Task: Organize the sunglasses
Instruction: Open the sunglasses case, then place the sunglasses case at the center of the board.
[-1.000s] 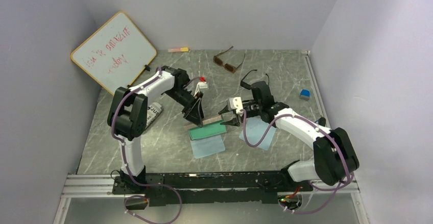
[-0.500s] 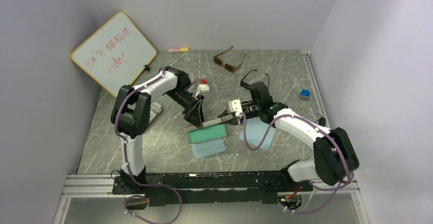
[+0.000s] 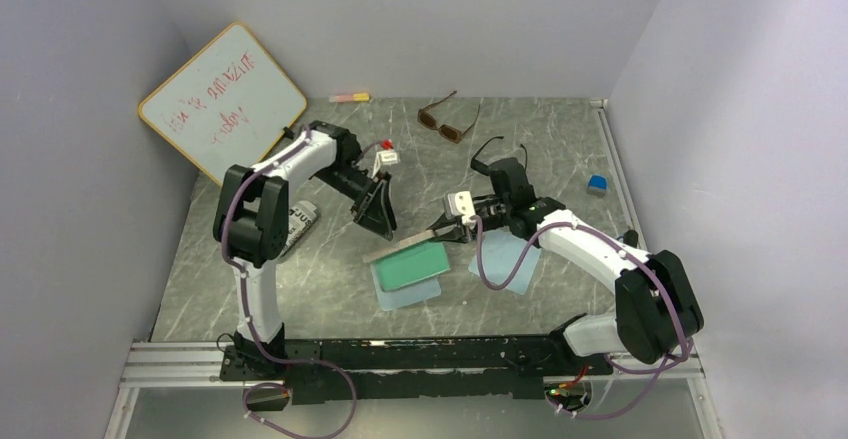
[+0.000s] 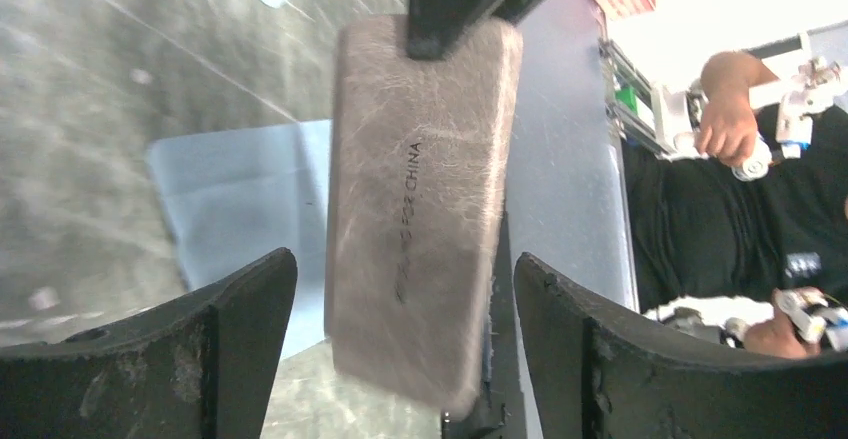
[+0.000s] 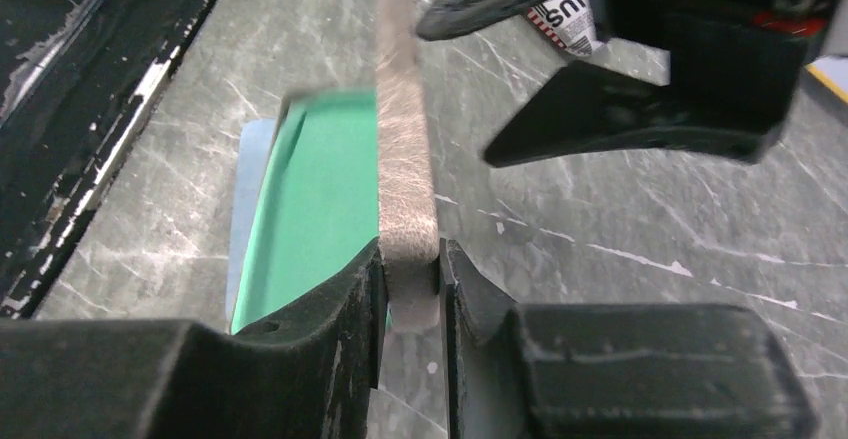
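The brown-framed sunglasses [image 3: 443, 119] lie at the back of the table. The black-framed sunglasses [image 3: 492, 151] lie just behind my right arm. The brown case stands open, showing its green lining [image 3: 408, 266]. My right gripper [image 3: 447, 231] is shut on the edge of the case lid [image 3: 400, 249]; the right wrist view shows the fingers [image 5: 365, 289] pinching that brown edge [image 5: 403, 179] beside the green lining [image 5: 320, 199]. My left gripper [image 3: 378, 221] is open and empty, just behind the lid. The left wrist view shows the lid's outer face [image 4: 415, 189] beyond the open jaws.
A light blue cloth [image 3: 410, 289] lies under the case and another [image 3: 508, 259] lies under my right arm. The grey pouch [image 3: 300, 221] is by the left arm. A whiteboard [image 3: 222, 102] leans at the back left. A small blue block [image 3: 597, 185] sits at the right.
My left gripper has opened wider and drawn back slightly from the case. My right gripper has closed on the edge of the lid.
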You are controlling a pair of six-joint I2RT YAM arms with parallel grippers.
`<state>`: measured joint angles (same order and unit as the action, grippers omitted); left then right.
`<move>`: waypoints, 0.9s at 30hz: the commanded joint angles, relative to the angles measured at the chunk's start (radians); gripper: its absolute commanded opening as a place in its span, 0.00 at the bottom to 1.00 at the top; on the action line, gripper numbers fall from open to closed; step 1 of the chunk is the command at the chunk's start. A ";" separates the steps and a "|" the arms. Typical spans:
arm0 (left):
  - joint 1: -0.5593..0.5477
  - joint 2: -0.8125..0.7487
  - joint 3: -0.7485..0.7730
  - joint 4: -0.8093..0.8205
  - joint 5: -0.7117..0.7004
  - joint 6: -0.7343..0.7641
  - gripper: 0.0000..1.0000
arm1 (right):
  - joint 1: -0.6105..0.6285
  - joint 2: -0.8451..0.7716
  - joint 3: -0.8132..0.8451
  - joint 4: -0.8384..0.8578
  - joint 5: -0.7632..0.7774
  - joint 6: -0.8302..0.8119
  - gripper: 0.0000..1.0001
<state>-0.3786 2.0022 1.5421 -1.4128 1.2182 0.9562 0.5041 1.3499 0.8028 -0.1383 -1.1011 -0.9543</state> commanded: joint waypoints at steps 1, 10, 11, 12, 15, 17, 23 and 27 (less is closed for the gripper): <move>0.089 -0.049 0.070 0.010 0.067 0.050 0.84 | -0.007 -0.012 0.012 0.079 -0.067 0.087 0.00; 0.172 -0.049 0.127 0.012 0.075 0.033 0.89 | -0.039 0.010 -0.051 0.379 0.059 0.339 0.00; 0.179 -0.048 0.128 0.011 0.077 0.033 0.89 | -0.042 0.011 -0.052 0.397 0.071 0.357 0.00; 0.184 -0.049 0.128 0.012 0.077 0.035 0.89 | -0.045 0.010 -0.053 0.416 0.084 0.380 0.00; 0.187 -0.056 0.119 0.017 0.067 0.045 0.90 | -0.054 0.011 -0.050 0.488 0.133 0.470 0.00; 0.187 -0.064 0.108 0.047 0.054 0.035 0.95 | -0.057 0.016 -0.050 0.555 0.188 0.539 0.00; 0.170 -0.190 0.052 0.434 -0.095 -0.337 0.96 | -0.067 0.048 -0.026 0.611 0.329 0.649 0.00; 0.074 -0.296 0.016 0.634 -0.300 -0.465 0.97 | -0.069 0.054 -0.026 0.605 0.337 0.646 0.00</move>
<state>-0.2157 1.8370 1.5661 -1.0466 1.1023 0.6819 0.4400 1.4044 0.7452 0.3859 -0.8021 -0.3645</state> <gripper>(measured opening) 0.966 0.189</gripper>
